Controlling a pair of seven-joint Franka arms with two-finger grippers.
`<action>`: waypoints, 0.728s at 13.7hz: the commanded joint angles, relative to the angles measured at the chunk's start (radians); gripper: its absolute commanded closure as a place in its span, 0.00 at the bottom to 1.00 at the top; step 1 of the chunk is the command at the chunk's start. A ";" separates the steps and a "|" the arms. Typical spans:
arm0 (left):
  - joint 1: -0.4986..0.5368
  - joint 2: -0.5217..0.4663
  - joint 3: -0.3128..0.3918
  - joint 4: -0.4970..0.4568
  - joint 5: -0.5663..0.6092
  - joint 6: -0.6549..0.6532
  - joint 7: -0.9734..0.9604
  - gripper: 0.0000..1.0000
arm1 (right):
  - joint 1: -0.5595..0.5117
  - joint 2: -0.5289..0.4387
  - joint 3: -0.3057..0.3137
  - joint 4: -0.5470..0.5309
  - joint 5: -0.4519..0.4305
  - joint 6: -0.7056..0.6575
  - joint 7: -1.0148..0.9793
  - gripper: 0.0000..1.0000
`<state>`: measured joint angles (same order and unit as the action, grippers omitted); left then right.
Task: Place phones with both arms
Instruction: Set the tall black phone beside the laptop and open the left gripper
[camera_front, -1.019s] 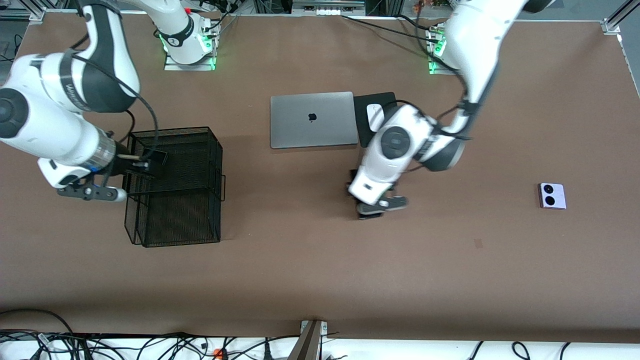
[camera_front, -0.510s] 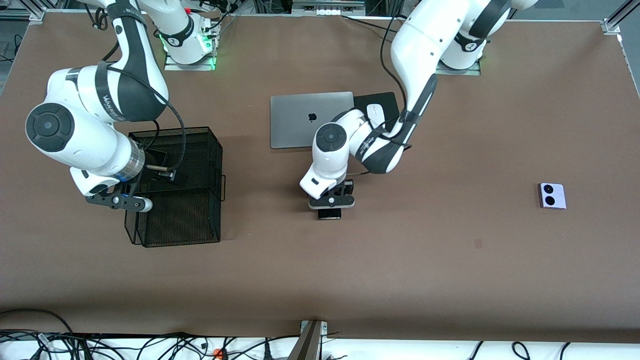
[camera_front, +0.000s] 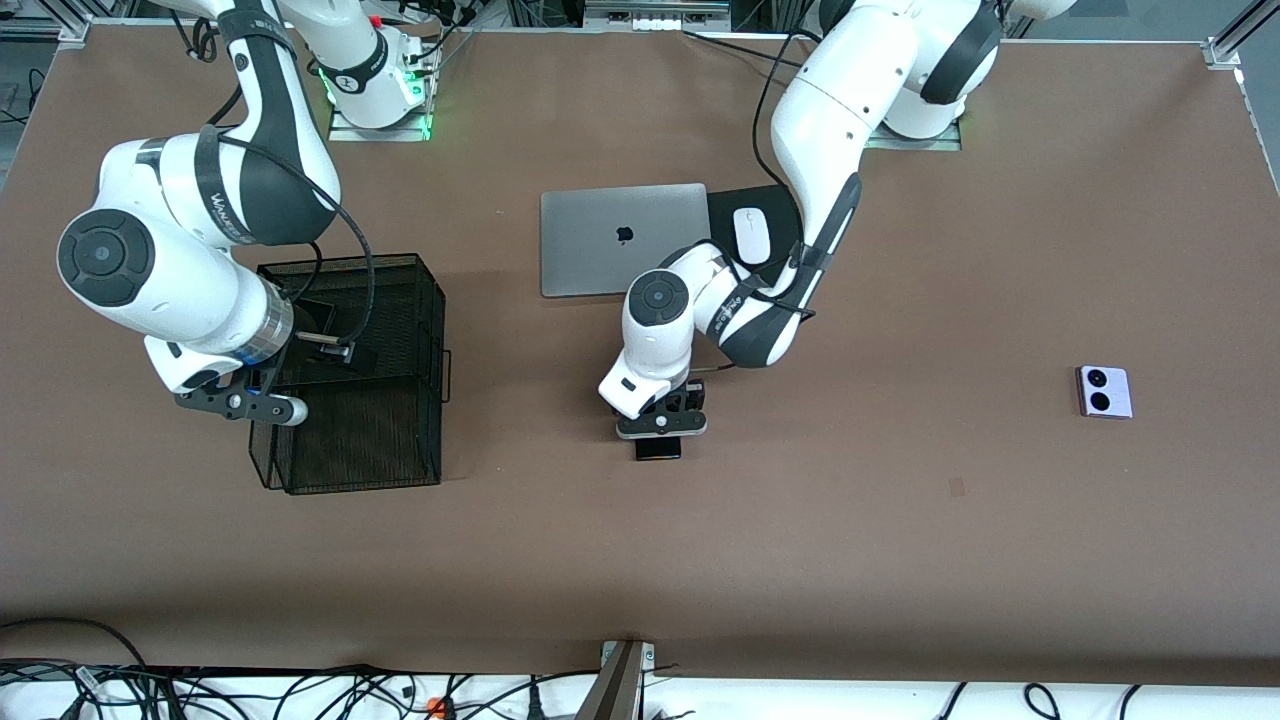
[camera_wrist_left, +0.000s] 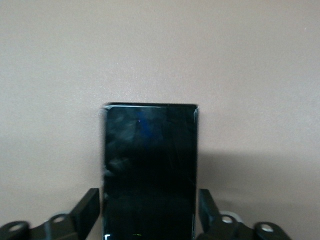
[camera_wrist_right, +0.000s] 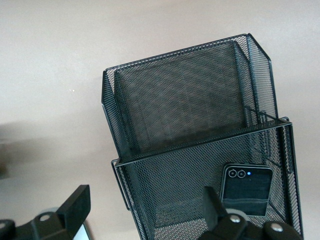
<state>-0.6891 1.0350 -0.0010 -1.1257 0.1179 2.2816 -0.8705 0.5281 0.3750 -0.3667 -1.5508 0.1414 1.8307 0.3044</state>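
- My left gripper (camera_front: 661, 432) is down at the middle of the worktop (camera_front: 900, 560), nearer the front camera than the grey laptop (camera_front: 625, 238), straddling the long slim black phone (camera_front: 658, 448).
- In the left wrist view the slim phone (camera_wrist_left: 150, 170) lies flat between my fingers (camera_wrist_left: 86, 210); the jaws stand apart with a thin gap on each side, so nothing is gripped.
- My right gripper (camera_front: 240, 400) hangs over the black mesh basket (camera_front: 400, 470) at the right arm's end of the worktop, jaws wide and empty.
- The right wrist view shows the squarish black folded phone (camera_wrist_right: 247, 189) lying inside the basket (camera_wrist_right: 190, 100), so I judge that one placed.
- The lilac-white phone (camera_front: 1104, 391) sits alone toward the left arm's end, well apart from both grippers.
- Whether I am about to close on the slim phone or have let it go, I cannot tell from these views.
- If it is a pick: keep the fingers square to the long edges, settle low enough that the pads meet the sides, then close gently so it doesn't skid or tilt.
- If it is a release: lift straight up without nudging it.
- The white mouse (camera_front: 750, 235) beside the laptop stays out of this.
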 joint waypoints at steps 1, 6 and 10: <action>-0.033 0.002 0.047 0.040 0.019 -0.020 -0.044 0.00 | -0.003 0.010 0.002 0.028 0.015 -0.022 0.010 0.00; 0.083 -0.126 0.030 0.041 -0.022 -0.238 0.109 0.00 | -0.002 0.010 0.003 0.024 0.015 -0.022 0.010 0.00; 0.241 -0.260 0.035 -0.087 -0.069 -0.410 0.443 0.00 | 0.070 0.048 0.003 0.023 0.052 0.001 0.018 0.00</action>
<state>-0.5260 0.8599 0.0452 -1.0861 0.0696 1.9136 -0.5860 0.5497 0.3880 -0.3609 -1.5508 0.1518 1.8277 0.3045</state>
